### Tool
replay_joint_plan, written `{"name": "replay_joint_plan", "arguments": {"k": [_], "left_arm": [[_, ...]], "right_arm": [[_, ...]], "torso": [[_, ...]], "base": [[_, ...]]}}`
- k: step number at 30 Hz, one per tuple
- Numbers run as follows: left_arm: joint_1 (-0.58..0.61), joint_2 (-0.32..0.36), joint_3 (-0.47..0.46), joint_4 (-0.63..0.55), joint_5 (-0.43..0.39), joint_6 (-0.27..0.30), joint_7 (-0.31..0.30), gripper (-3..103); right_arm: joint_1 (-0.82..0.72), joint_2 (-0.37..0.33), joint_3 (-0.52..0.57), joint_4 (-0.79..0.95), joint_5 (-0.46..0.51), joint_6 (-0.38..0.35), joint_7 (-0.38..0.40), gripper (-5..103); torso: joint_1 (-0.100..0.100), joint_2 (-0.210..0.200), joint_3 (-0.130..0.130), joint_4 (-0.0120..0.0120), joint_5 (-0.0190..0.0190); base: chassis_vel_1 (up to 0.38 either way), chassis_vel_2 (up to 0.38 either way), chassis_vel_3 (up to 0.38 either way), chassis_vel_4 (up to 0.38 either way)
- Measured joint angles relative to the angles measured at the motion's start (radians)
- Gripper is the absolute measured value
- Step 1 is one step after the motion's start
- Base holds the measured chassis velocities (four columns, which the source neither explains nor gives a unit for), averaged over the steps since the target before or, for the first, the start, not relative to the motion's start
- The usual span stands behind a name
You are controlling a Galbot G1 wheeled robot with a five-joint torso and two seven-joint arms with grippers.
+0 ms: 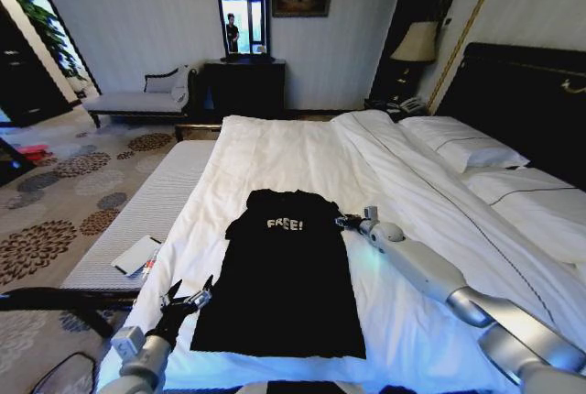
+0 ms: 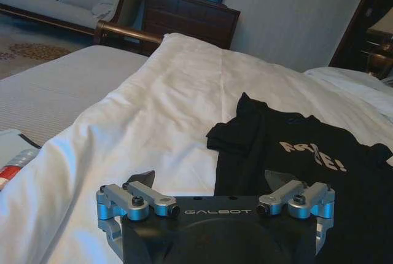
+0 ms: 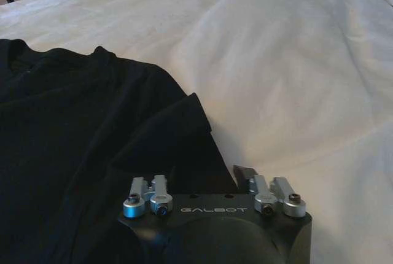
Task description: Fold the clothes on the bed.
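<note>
My left tool [image 1: 188, 298] hovers wide open, empty, at T-shirt's [image 1: 284, 275] bottom corner on bed [image 1: 275, 151]. Right arm stretched fwd, right tool [image 1: 348, 222] at sleeve; grip: can't tell.

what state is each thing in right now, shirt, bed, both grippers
T-shirt: spread flat on the duvet, lettering up, sleeves out at the sides, body not yet folded.
bed: made, white duvet smooth, pillows at the headboard.
left gripper: open, by the shirt's lower corner on the robot's left, holding nothing.
right gripper: at the shirt's shoulder on the robot's right, fingers open, one finger over the fabric edge.
</note>
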Motion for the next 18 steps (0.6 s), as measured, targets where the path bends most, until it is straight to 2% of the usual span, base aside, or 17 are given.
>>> {"name": "replay_joint_plan", "arguments": {"k": [1,2,4,8,10,14,18], "left_arm": [[0.001,-0.001,0.0,0.0,0.0,0.0,0.0,100],[0.002,-0.001,0.0,0.001,0.0,-0.001,0.001,100],[0.003,-0.001,-0.001,0.003,0.0,-0.001,0.001,100],[-0.003,0.0,-0.002,0.006,-0.002,-0.002,0.001,100],[-0.004,0.0,-0.002,0.006,-0.003,-0.002,0.001,100],[-0.009,0.0,-0.002,0.015,-0.004,-0.003,0.0,100],[-0.007,-0.001,-0.004,0.015,-0.004,-0.004,0.0,100]], "right_arm": [[-0.003,0.0,0.0,0.0,-0.001,0.002,0.0,47],[-0.004,-0.001,0.0,0.0,-0.001,0.003,0.001,42],[-0.006,-0.002,0.0,0.0,-0.001,0.004,0.001,42],[-0.012,-0.003,0.004,0.0,-0.006,0.007,0.003,20],[-0.013,-0.002,0.006,-0.001,-0.008,0.008,0.004,20],[-0.018,-0.001,0.012,0.002,-0.01,0.01,0.01,2],[-0.019,-0.003,0.014,0.007,-0.01,0.011,0.013,1]], "torso": [[0.0,0.0,0.0,0.0,0.0001],[0.0,0.0,0.0,0.0,0.0001],[0.0,0.0,0.0,-0.0001,0.0001],[0.0,0.0,0.0,0.0,0.0001],[0.0,0.0,0.0,-0.0001,0.0001],[0.0,0.0,0.0,-0.0001,0.0001],[0.0,0.0,0.0,0.0,0.0001]], "base": [[0.0,0.0,0.0,0.0],[0.0,0.0,0.0,0.0],[0.0,0.0,0.0,0.0],[0.0,0.0,0.0,0.0],[0.0,0.0,0.0,0.0],[0.0,0.0,0.0,0.0],[0.0,0.0,0.0,0.0]]}}
